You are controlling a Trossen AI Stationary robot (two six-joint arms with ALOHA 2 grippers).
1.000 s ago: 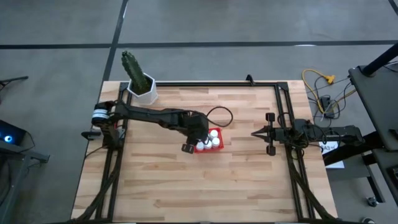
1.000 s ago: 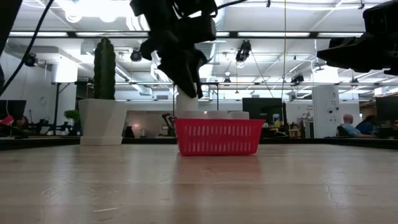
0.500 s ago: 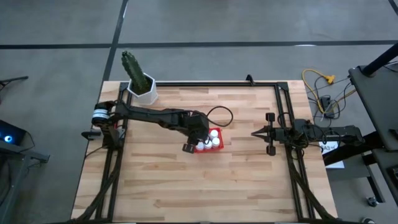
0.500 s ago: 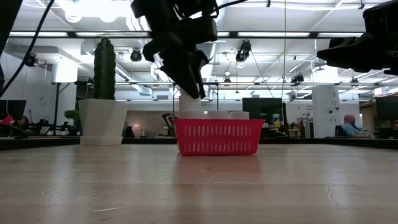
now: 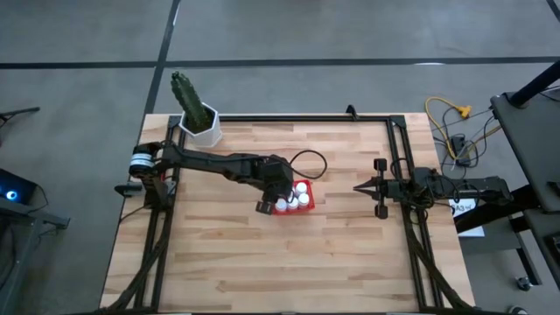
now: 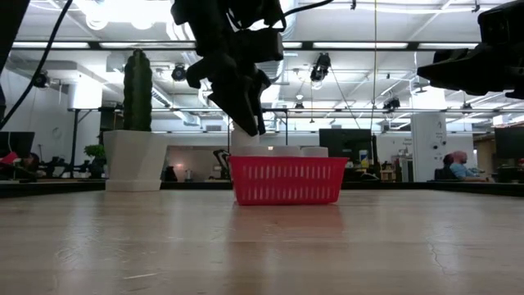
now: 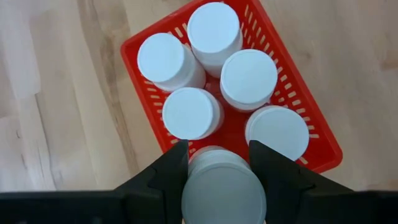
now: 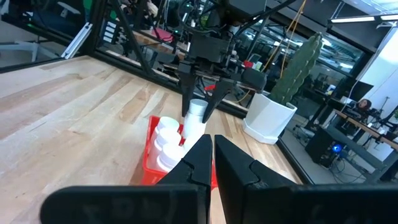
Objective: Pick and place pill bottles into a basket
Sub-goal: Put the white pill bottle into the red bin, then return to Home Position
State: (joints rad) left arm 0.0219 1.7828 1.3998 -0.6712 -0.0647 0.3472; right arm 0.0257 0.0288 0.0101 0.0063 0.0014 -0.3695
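Gripping pill bottle, left pincer directly above basket.

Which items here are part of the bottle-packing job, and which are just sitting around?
Part of the job:
- five pill bottles already in the basket
- sixth bottle held by the left gripper over the basket's empty corner

Just sitting around:
- cactus pot at the table's far left corner
- right gripper, parked at the table's right edge
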